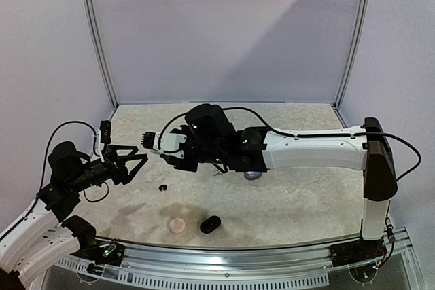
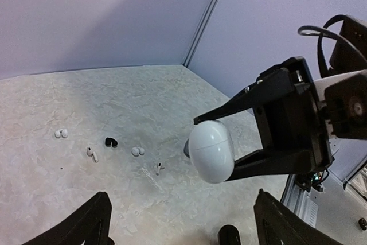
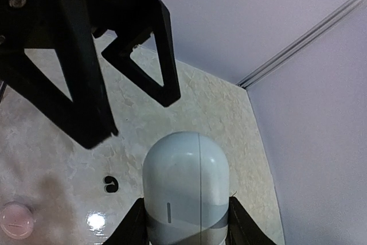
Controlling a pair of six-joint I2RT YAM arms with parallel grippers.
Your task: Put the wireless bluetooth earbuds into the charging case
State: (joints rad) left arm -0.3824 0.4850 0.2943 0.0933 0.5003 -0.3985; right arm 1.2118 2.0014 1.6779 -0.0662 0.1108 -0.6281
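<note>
The right gripper (image 2: 213, 147) holds the white case (image 3: 186, 179) up, likely for the empty, wide-open left gripper (image 3: 135, 117) at eight o'clock.

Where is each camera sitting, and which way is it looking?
Top: above, behind the arms, looking down on the table; both arms show.
Left wrist: faces the right gripper holding a white case; own fingertips below.
Right wrist: looks past that case at the left gripper; own fingers grip it.
Both wrist views share the case.
</note>
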